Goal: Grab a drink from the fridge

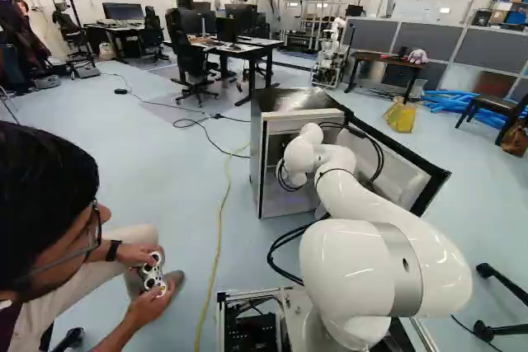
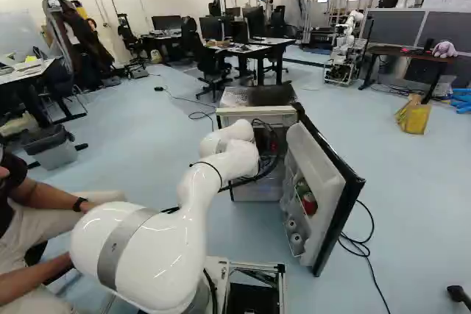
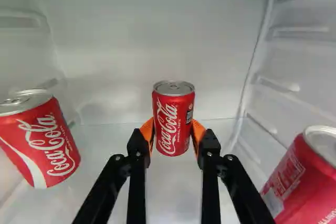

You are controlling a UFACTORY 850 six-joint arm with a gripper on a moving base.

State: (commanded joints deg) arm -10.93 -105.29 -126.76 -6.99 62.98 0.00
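Standing upright, the small red and silver aluminium drink can (image 3: 174,103) lies straight ahead of the camera, centred between the two orange pads (image 3: 198,131) of the black two-fingered pincer (image 3: 174,132). One pad meets it on each flank, so I judge the pincer clamped on the can, low on its body. Its long axis runs up and down, across the pincer's line of reach, which goes in toward the rear wall.

The can is inside the white-lined fridge (image 1: 255,150), just ahead of that rear wall; whether its base bears on the shelf or hangs slightly above it, I cannot tell.

What the next move turns on is the way out: it lies directly back along the reach, through the open front. Two more red cans flank that lane, one (image 3: 44,145) showing a white ribbon stripe, the other (image 3: 304,182) close to the ribbed side wall. Both sit nearer the camera than the held one, well apart from it. A little lift, then a straight pull with the can kept upright, should pass between them; a sideways drift or a twist of the wrist could knock one over. Farther out, the white robot arm (image 2: 195,204) must back off past the open black-edged door (image 2: 316,159) without swinging toward it.
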